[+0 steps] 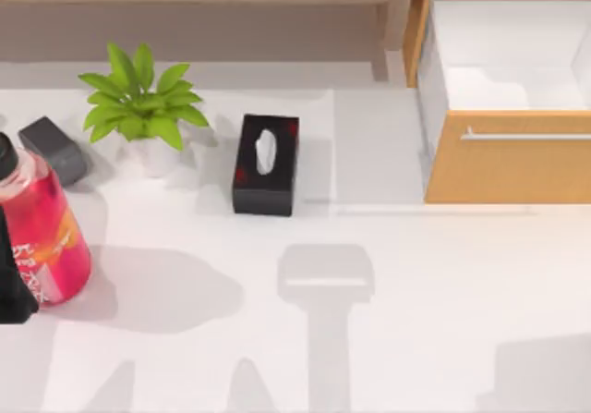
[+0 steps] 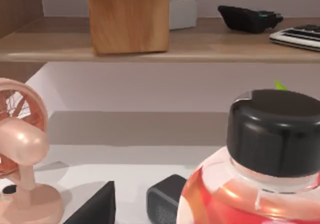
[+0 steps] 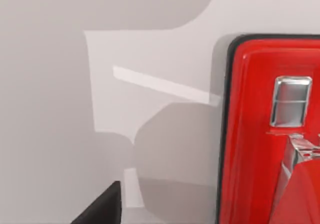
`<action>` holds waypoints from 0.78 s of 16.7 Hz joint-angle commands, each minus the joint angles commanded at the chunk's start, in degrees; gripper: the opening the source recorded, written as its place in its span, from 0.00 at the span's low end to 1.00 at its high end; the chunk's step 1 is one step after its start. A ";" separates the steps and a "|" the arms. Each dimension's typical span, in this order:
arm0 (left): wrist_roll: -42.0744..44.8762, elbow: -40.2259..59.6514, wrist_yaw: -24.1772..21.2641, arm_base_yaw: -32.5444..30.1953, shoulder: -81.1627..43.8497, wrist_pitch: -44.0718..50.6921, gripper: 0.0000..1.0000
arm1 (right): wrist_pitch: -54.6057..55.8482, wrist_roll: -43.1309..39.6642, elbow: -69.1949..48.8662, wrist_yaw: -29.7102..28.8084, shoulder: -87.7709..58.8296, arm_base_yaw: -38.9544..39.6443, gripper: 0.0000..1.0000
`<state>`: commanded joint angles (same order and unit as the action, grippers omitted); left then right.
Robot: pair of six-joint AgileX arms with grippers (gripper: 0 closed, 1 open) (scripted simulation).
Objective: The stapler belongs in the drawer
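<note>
The left arm's jaws (image 1: 11, 288) sat at the bench's left edge beside a red bottle (image 1: 42, 224) with a black cap; whether they were open or closed on it could not be told. One dark finger (image 2: 95, 209) showed in the left wrist view. A dark grey box lay on the bench (image 1: 416, 321) just behind the bottle, to the left of a potted plant (image 1: 138, 103). Right of the plant lay a black tissue box (image 1: 266, 163). Well to the right of the plant, the drawer (image 1: 508, 168) stood pulled open, its white interior showing. In the left wrist view a pink fan (image 2: 22, 154) stood near the dark grey box. The right wrist view showed a red object (image 3: 270, 134) on the bench; the right jaws' state could not be told.
</note>
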<state>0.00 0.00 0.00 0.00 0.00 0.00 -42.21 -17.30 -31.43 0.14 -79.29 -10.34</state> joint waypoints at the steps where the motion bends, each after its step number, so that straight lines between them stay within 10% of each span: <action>1: 0.00 0.00 0.00 0.00 0.00 0.00 1.00 | 0.00 0.00 0.00 0.00 0.00 0.00 0.77; 11: 0.00 0.00 0.00 0.00 0.00 0.00 1.00 | 0.00 0.00 0.00 0.00 0.00 0.00 0.02; 13: 0.00 0.00 0.00 0.00 0.00 0.00 1.00 | 0.00 0.00 0.00 0.00 0.00 0.00 0.00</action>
<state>0.00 0.00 0.00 0.00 0.00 0.00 -42.21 -17.30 -31.43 0.14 -79.29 -10.34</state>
